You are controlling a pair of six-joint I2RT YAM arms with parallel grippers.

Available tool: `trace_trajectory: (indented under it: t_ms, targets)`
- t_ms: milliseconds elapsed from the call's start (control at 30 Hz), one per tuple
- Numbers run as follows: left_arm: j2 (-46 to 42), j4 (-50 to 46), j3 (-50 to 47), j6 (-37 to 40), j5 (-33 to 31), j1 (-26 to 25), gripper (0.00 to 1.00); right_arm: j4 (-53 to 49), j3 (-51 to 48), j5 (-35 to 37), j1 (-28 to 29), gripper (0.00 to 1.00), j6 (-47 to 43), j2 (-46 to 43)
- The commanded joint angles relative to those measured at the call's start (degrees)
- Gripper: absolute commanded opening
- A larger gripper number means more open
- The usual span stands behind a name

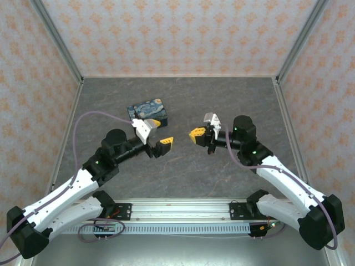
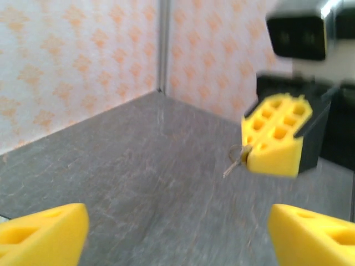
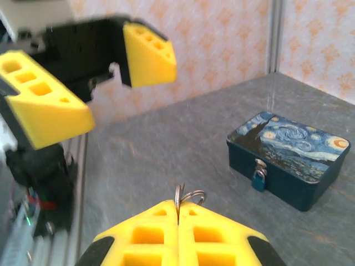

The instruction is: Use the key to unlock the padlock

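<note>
The fingers of the left gripper [image 1: 159, 133] stand wide apart with nothing between them, as we see from above. The right gripper [image 1: 195, 134] faces it from the right with its fingers pressed together, and both hang over the grey table [image 1: 183, 172]. The painted tin [image 1: 148, 111] lies just behind the left gripper. In the left wrist view we see the right gripper's yellow pads clamped on the key [image 2: 237, 158], its small ring and blade sticking out on their left side. In the right wrist view we find the ring poking up from the closed pads. The padlock [image 3: 258, 179] hangs on the front clasp of the painted tin, apart from both grippers.
</note>
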Motion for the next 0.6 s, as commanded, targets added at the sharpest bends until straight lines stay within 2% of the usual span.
trace_trajectory:
  t_ms: [0, 100, 167, 267, 333, 433, 567]
  targets:
    - [-1.32, 10.46, -0.09, -22.18, -8.22, 0.45, 0.93, 23.94, -2.23, 6.08, 0.51, 0.00, 21.58, -1.16]
    - [-1.17, 12.54, 0.41, -31.37, -9.64, 0.42, 0.93, 29.62, -3.56, 10.88, 1.89, 0.00, 31.10, -1.44]
    - [-0.27, 15.65, 0.16, -37.88, -9.70, 0.53, 0.93, 31.80, -4.17, 13.19, 3.19, 0.00, 34.08, -1.54]
    - [2.38, 16.45, 1.79, -46.09, -8.88, 0.54, 0.92, 35.20, -4.49, 14.83, 5.29, 0.00, 38.40, -1.03]
    - [4.45, 19.30, 2.05, -51.28, -7.30, 0.54, 0.90, 34.96, -4.24, 17.30, 5.68, 0.00, 44.34, -0.86]
    - [7.14, 23.50, 2.46, -57.17, -5.02, 0.54, 0.84, 33.76, -3.32, 18.42, 5.88, 0.00, 50.68, -0.28]
    - [9.84, 25.96, 3.50, -61.51, -3.31, 0.53, 0.77, 35.44, -3.35, 18.58, 7.15, 0.00, 51.90, 0.72]
